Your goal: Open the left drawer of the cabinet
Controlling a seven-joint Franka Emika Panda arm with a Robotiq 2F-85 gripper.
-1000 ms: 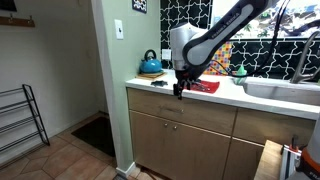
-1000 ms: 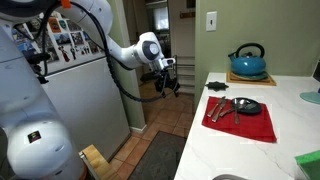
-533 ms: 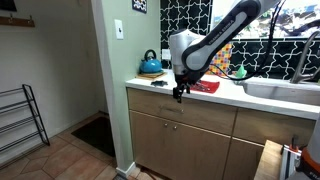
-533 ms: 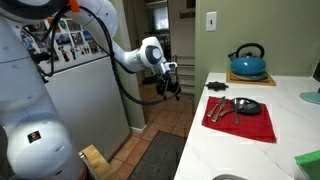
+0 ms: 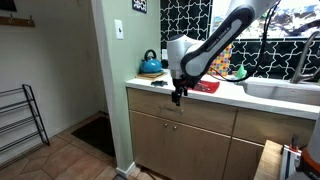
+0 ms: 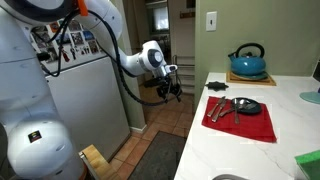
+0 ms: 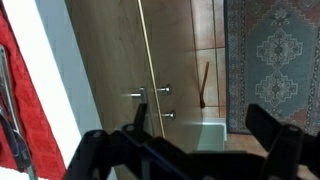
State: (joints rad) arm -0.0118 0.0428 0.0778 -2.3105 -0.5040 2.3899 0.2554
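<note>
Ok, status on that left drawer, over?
Gripper open, empty, hovering in front of cabinet. Left drawer shut, not yet gripped. Nothing seen blocking the drawer front.

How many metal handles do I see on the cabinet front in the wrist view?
2. The first handle is on the left drawer; the second handle is close beside it, on the door below. The gripper may hide others.

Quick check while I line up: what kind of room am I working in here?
Most likely a home kitchen: a teal kettle on the white countertop, a sink set into it, and a fridge with pictures stuck on it.
</note>
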